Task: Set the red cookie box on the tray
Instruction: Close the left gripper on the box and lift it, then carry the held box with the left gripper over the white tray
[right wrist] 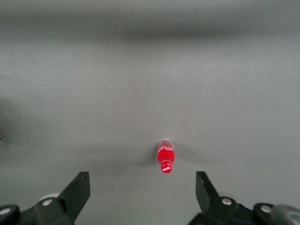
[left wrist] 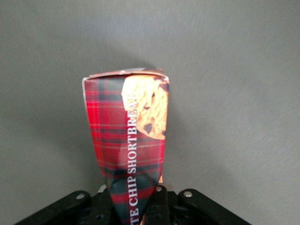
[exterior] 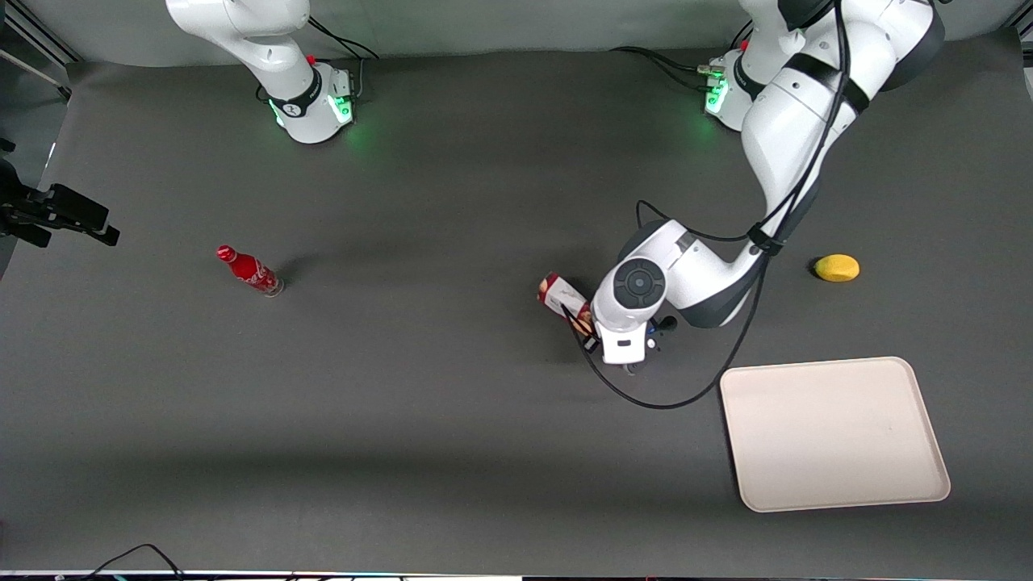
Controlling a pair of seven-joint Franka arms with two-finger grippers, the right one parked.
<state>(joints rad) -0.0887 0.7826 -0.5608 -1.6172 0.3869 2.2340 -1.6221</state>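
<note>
My left gripper is shut on the red cookie box, a tartan dark-red box printed with a brown cookie. In the left wrist view the box runs out from between the black fingers, which pinch its creased lower end. In the front view the wrist covers most of the box, and only one end sticks out toward the parked arm's end of the table. The cream-white tray lies flat, nearer the front camera than the gripper and toward the working arm's end, with nothing on it.
A yellow lemon lies toward the working arm's end, farther from the front camera than the tray. A small red bottle stands toward the parked arm's end; it also shows in the right wrist view. A black cable loops beside the tray.
</note>
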